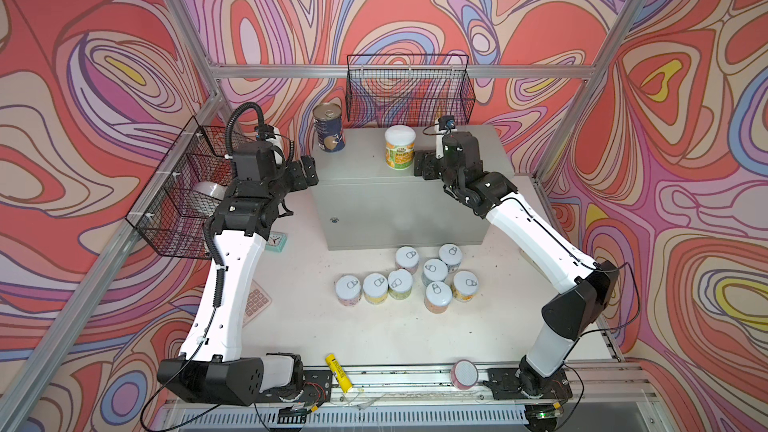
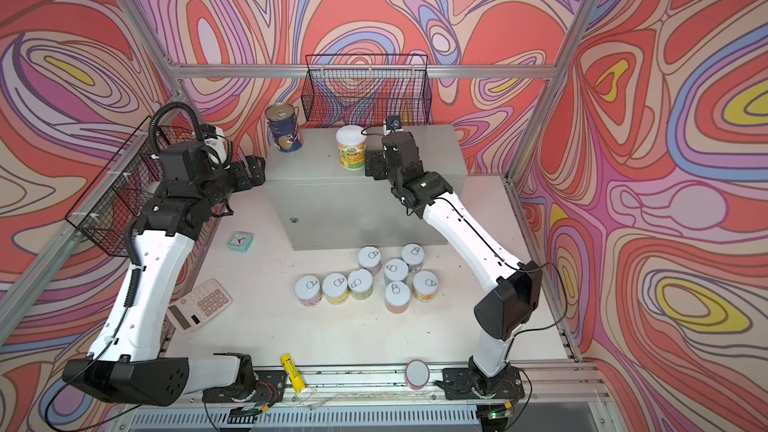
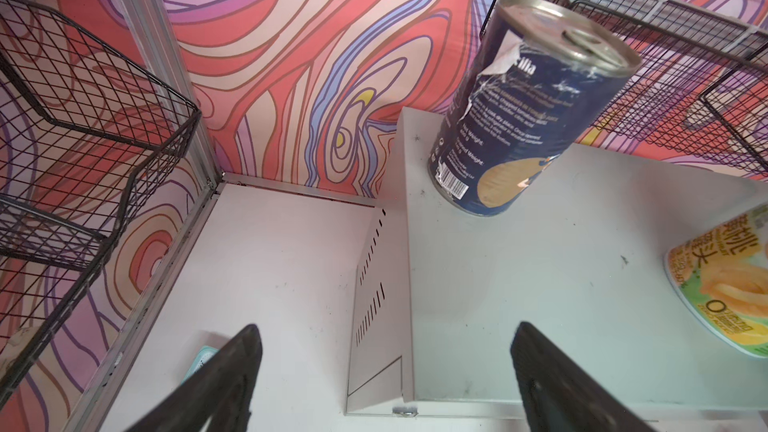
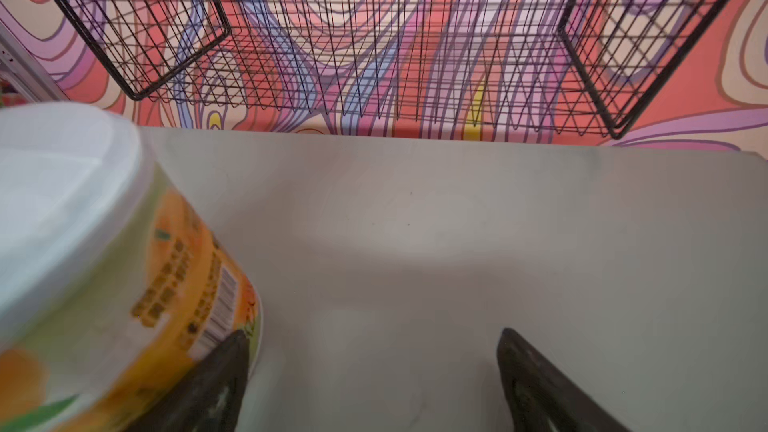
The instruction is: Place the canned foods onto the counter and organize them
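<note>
A yellow tube [image 1: 338,372] and a pink mesh-faced cylinder [image 1: 464,374] lie on the front rail, well on the near side of both tools. Farther in, eight white-lidded cans [image 1: 435,272] stand clustered on the white surface [image 1: 374,334], below and between the tools. The left tool [image 1: 307,168] hangs wide open and empty at the left edge of the raised grey surface [image 1: 365,168]. The blue-labelled can [image 1: 329,128] stands upright beyond it. The right tool [image 1: 420,164], spread wide and empty, sits just beside the yellow-peach can [image 1: 400,147] on that top; contact is unclear.
</note>
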You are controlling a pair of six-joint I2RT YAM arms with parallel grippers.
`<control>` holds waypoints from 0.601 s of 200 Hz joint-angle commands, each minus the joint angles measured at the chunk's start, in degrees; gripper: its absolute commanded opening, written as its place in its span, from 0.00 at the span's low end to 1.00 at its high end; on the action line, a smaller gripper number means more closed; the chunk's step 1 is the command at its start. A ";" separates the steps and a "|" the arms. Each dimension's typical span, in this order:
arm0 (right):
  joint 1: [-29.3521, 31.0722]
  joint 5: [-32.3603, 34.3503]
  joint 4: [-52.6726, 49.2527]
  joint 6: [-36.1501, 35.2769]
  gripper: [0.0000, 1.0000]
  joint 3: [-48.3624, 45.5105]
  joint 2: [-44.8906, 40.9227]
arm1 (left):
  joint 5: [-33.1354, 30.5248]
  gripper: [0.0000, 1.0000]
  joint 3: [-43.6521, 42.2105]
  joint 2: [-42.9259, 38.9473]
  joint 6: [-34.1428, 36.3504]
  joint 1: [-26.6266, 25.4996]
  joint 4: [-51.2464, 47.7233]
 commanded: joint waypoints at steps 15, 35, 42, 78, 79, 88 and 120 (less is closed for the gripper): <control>-0.80 -0.50 5.53 -1.32 0.97 0.35 0.26 | -0.57 0.95 -0.61 0.76 -0.27 0.41 2.25; -1.40 -0.93 7.09 -1.93 0.97 0.98 2.33 | -0.46 0.95 -0.54 1.35 -0.38 0.39 2.64; -1.44 -1.46 7.81 -2.38 0.97 0.98 2.54 | -0.38 0.95 -0.60 1.54 -0.50 0.43 2.73; -1.53 -6.84 11.54 -3.17 0.97 0.80 3.46 | -0.52 0.95 -0.98 2.08 -0.34 0.39 3.27; -1.53 -7.06 11.63 -3.19 0.97 0.85 3.44 | -0.51 0.95 -0.97 2.13 -0.29 0.43 3.27; -1.53 -8.92 12.38 -3.22 0.97 0.86 3.77 | -0.64 0.94 -0.96 2.17 -0.29 0.40 3.29; -1.51 -12.63 12.64 -1.74 0.96 2.41 5.37 | -0.77 0.95 -1.13 2.00 -0.15 0.46 3.29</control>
